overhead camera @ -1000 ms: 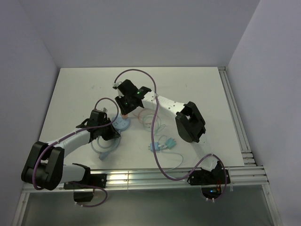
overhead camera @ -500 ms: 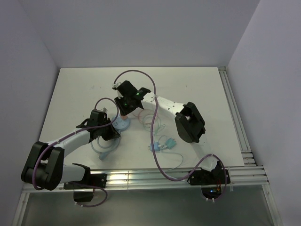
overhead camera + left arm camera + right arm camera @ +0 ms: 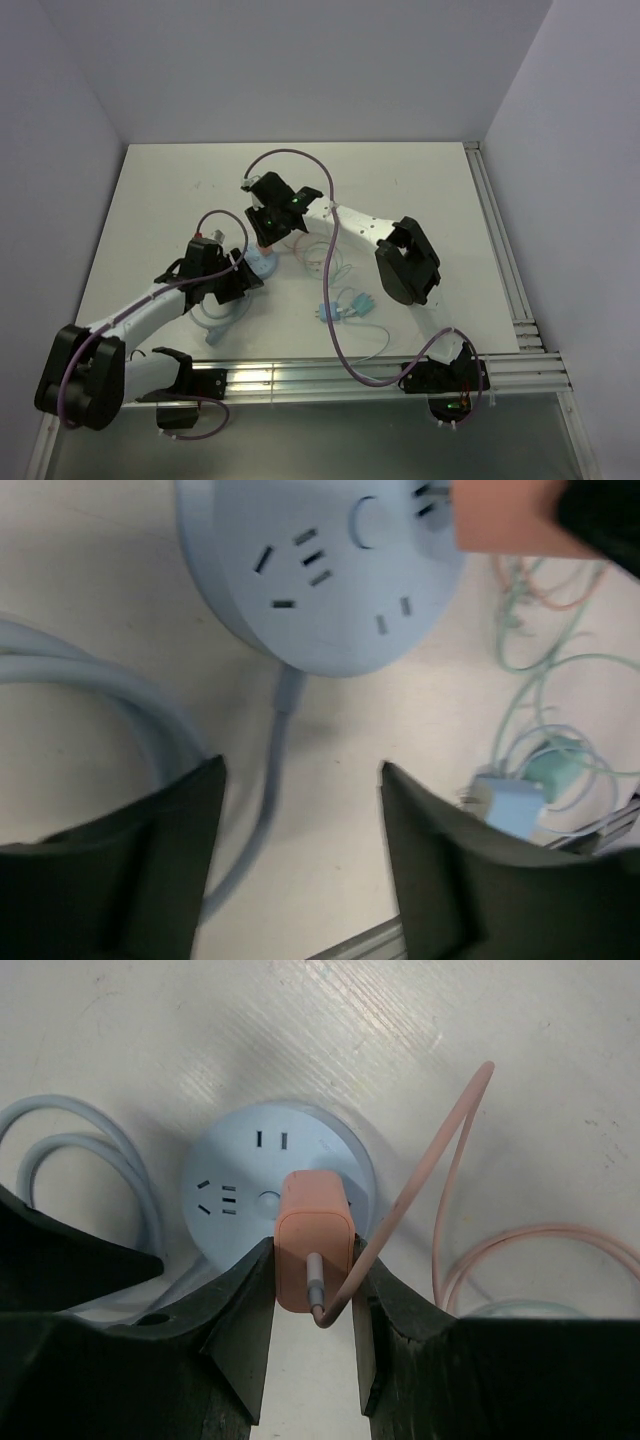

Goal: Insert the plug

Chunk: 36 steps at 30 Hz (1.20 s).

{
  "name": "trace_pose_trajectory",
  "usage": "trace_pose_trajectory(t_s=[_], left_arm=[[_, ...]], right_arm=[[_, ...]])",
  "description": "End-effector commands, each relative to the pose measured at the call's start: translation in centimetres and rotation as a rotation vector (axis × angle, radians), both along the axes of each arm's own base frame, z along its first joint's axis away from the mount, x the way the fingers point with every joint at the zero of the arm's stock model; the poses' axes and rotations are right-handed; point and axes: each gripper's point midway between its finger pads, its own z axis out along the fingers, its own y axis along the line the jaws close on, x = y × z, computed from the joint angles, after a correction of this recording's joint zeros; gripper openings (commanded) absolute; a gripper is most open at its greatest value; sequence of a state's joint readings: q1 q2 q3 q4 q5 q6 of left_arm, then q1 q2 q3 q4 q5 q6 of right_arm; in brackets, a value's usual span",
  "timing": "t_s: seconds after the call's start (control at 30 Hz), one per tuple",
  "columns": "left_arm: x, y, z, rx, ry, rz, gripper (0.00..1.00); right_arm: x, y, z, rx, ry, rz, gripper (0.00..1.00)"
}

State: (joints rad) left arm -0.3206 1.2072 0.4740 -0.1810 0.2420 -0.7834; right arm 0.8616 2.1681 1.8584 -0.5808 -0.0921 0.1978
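A peach-coloured plug [image 3: 313, 1250] stands on the far right part of a round, pale blue socket hub [image 3: 240, 1175], its body upright over one of the hub's outlets. From here I cannot tell whether its pins are fully seated in the hub. The right gripper [image 3: 312, 1290] is clamped on the plug, one dark finger pressed flat against each side. A peach cable [image 3: 420, 1190] leaves the plug's top, arcs up and away from the hub, then loops back along the table on the hub's far side from the left arm.

The hub lies flat on the white table [image 3: 420, 190], with several empty slots showing on its face. Its own thick, pale blue cord [image 3: 80, 1160] curls in loops just beside it, on the side nearer the left arm.

The left gripper [image 3: 300, 830] hangs near the hub with its jaws spread apart and nothing between them; the hub's cord runs along the table below the gap. The gripper does not touch the hub.

Further out from the hub, toward the arm bases, a small blue-green adapter [image 3: 345, 305] rests among thin tangled wires.
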Motion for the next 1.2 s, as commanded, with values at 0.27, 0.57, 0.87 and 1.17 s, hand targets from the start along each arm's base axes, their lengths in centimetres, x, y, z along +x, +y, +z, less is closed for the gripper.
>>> trace_pose_trajectory(t_s=[0.27, 0.57, 0.87, 1.17], left_arm=[[1.0, 1.6, 5.4, -0.003, -0.177, 0.122, 0.73], [5.2, 0.7, 7.1, -0.057, -0.215, 0.159, 0.05], [8.2, -0.1, 4.9, -0.107, -0.16, 0.171, 0.0], [9.5, 0.8, 3.2, -0.083, -0.133, 0.193, 0.0]], right_arm=[[1.2, 0.1, 7.1, 0.136, -0.075, -0.031, 0.0], [1.0, -0.5, 8.4, 0.148, -0.08, -0.04, 0.0], [0.7, -0.6, 6.6, 0.113, -0.041, -0.032, 0.0], [0.7, -0.5, 4.4, 0.053, 0.004, -0.009, 0.0]])
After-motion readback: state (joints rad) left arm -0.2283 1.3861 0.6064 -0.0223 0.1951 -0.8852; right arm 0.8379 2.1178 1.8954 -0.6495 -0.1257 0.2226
